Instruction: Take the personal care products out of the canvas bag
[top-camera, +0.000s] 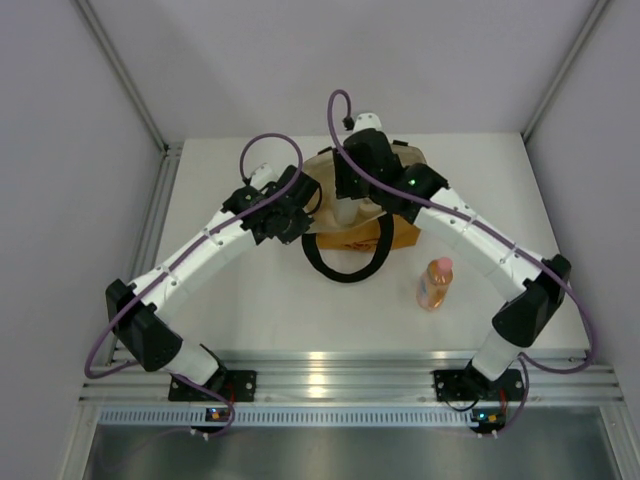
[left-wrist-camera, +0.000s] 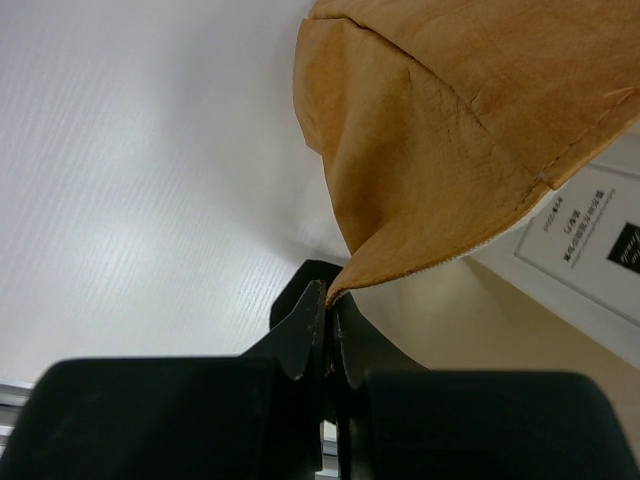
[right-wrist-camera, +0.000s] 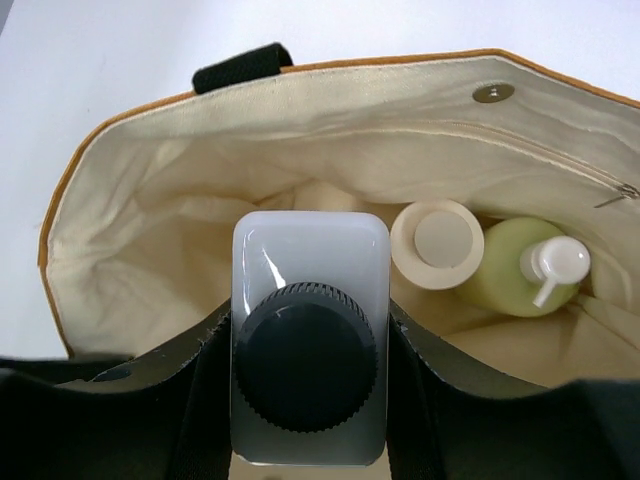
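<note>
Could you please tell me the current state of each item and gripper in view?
canvas bag: open at the top, edge pinched.
left gripper: shut on the canvas bag's edge.
right gripper: shut on the white bottle.
white bottle: held at the bag's mouth, capped.
cream bottle: inside the bag, lid on.
yellow-green bottle: inside the bag, capped.
orange bottle: out, standing on the table, capped.

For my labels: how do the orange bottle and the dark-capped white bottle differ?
The orange bottle has a pink cap, the white bottle a dark one. The orange bottle rests free on the table; the right claw holds the white bottle at the bag.
</note>
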